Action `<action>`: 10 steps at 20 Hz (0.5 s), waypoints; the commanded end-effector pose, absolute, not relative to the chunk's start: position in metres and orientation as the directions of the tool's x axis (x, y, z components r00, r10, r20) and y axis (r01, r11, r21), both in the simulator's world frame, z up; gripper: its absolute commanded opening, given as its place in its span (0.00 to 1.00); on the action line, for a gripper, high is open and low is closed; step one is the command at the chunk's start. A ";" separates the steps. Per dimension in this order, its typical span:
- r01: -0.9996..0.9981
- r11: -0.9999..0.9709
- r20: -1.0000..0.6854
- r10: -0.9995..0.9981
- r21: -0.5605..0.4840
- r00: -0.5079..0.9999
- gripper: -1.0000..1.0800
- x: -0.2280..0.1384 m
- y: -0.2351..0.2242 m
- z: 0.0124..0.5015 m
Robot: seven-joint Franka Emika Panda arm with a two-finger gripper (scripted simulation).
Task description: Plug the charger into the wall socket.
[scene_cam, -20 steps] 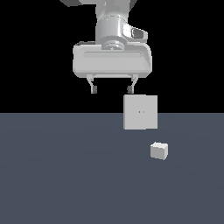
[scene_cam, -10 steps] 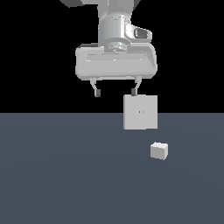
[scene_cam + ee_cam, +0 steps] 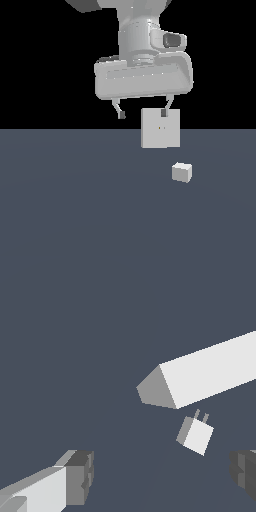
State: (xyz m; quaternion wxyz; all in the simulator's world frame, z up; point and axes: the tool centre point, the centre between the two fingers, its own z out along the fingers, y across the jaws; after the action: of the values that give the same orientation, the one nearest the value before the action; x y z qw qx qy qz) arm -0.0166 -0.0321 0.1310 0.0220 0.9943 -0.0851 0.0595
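The charger (image 3: 182, 172) is a small off-white cube lying on the grey floor, below and slightly to the exterior view's right of the wall socket (image 3: 160, 128). The wall socket is a flat upright white square plate with two tiny holes at its centre. In the wrist view the charger (image 3: 196, 434) shows two short prongs pointing toward the socket (image 3: 205, 377). My gripper (image 3: 142, 114) hangs high above the floor, open and empty, with one fingertip (image 3: 163, 113) in front of the socket's upper edge. The charger lies well below it.
A flat dark grey floor (image 3: 75, 200) spreads all around under a black background. Nothing else stands on it.
The gripper has shifted a little toward the exterior view's right and slightly down. The charger and socket have not moved.
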 end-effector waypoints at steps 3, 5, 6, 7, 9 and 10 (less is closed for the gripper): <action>-0.241 -0.970 0.185 -0.230 0.038 0.955 0.96 -0.021 -0.044 0.121; -0.272 -0.962 0.213 -0.258 0.038 0.943 0.96 -0.022 -0.049 0.116; -0.287 -0.957 0.227 -0.271 0.038 0.935 0.96 -0.023 -0.052 0.114; -0.302 -0.952 0.241 -0.285 0.038 0.928 0.96 -0.024 -0.054 0.111; -0.333 -0.942 0.269 -0.311 0.037 0.912 0.96 -0.026 -0.060 0.107; -0.348 -0.937 0.282 -0.324 0.037 0.903 0.96 -0.027 -0.063 0.104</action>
State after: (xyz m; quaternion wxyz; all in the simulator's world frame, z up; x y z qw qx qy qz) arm -0.0254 -0.0587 0.1077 0.0406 0.9780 -0.1610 0.1266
